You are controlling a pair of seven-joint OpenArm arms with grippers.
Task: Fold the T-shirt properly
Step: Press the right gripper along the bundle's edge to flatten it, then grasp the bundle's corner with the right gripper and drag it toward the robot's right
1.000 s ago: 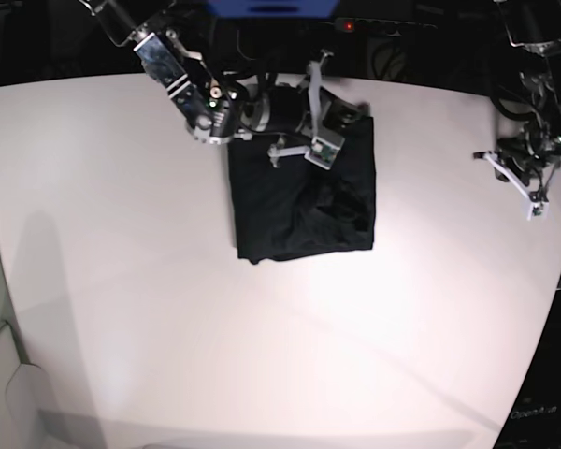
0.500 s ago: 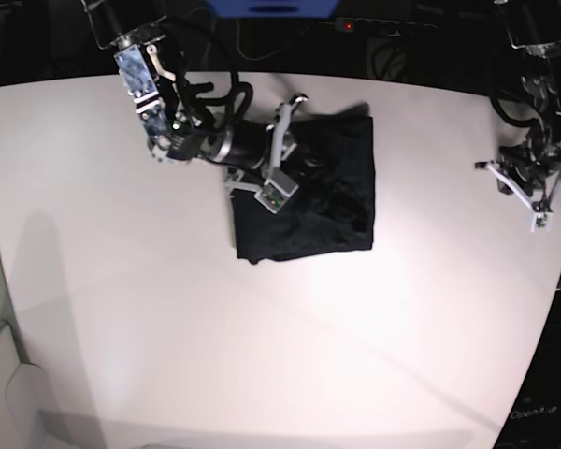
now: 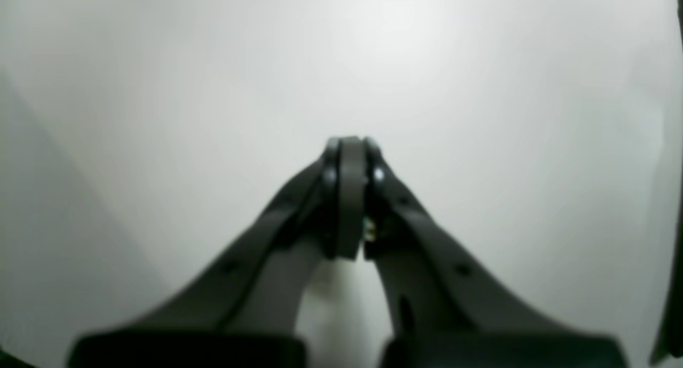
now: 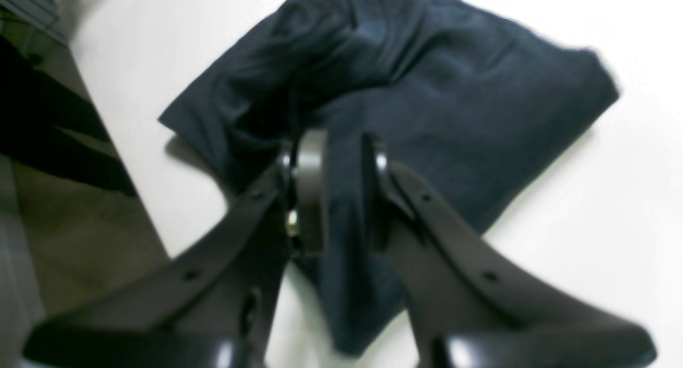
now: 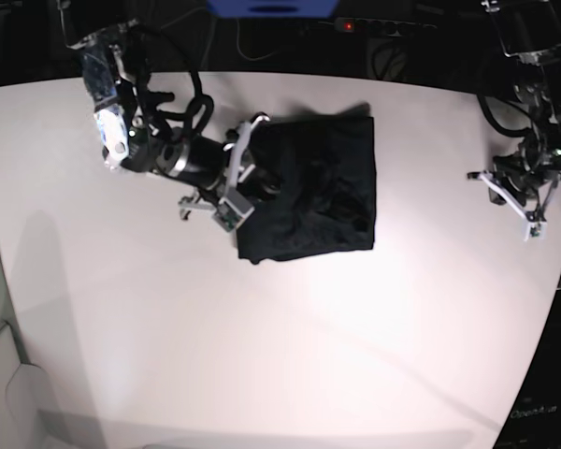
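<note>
t-shirt [image 5: 309, 187] sits folded into a compact rectangle on the table [image 5: 262, 355]. right end effector [image 4: 341, 160] hovers above with jaws apart, empty; left end effector [image 3: 349, 160] is pinched together, parked aside.

One shirt [image 5: 313, 187] is lying on one table [image 5: 262, 355]. Two grippers are showing, the left [image 5: 514, 192] and the right [image 5: 234, 178].

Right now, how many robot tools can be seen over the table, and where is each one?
2. The right tool is at the left edge of the folded T-shirt in the base view. The left tool is far to the right, over bare table. No others are visible.
</note>
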